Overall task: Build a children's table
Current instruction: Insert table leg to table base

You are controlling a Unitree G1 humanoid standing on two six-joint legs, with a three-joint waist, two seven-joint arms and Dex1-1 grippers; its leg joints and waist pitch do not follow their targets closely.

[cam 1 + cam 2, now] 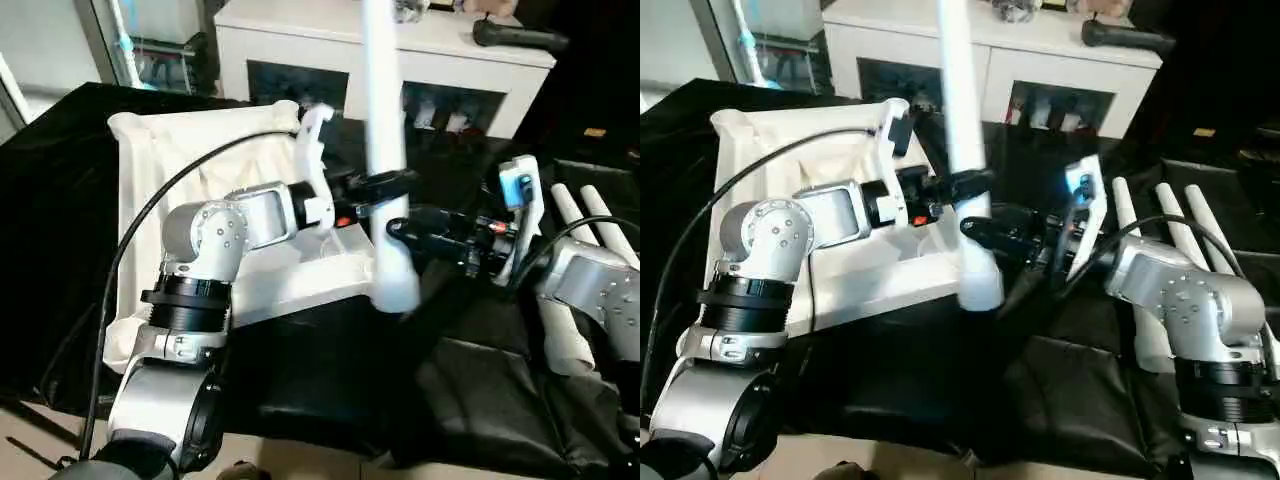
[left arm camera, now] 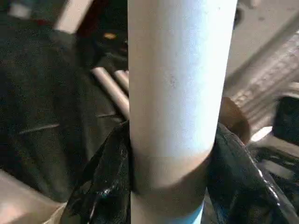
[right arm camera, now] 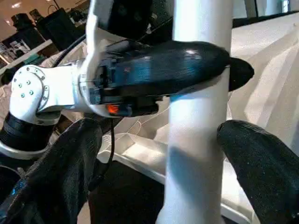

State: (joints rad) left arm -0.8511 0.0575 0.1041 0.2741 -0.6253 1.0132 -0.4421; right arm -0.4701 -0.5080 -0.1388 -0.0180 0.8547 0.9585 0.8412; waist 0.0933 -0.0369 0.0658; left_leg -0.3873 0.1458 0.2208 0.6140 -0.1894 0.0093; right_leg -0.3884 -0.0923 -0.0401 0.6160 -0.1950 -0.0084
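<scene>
**Left claw holds a table leg upright at the tabletop's corner while the right claw stands released around it**

The head views show a white plastic tabletop [image 1: 200, 160] lying underside up on a black cloth [image 1: 480, 400]. A long white tube leg [image 1: 385, 150] stands nearly upright at the tabletop's near right corner. The left gripper [image 1: 385, 185] is clenched on this leg partway up, its black fingers wrapped around the tube. The right gripper [image 1: 400, 228] reaches in from the other side just below it, jaws spread wide. Three spare legs [image 1: 1160, 250] lie side by side on the cloth beside the right forearm. Behind stands a white cabinet [image 1: 1040, 60] with glass doors.

The left wrist view adds the grip up close: the leg crosses between two glossy black fingers [image 2: 100, 186], which press against it on both sides, and spare legs lie on the cloth beyond.

The right wrist view shows what the head views cannot settle: the right fingers [image 3: 60, 163] stand on either side of the leg with a clear gap on the left side, gripping nothing. The left gripper's dark finger crosses the tube above them, with the tabletop's rim behind.
</scene>
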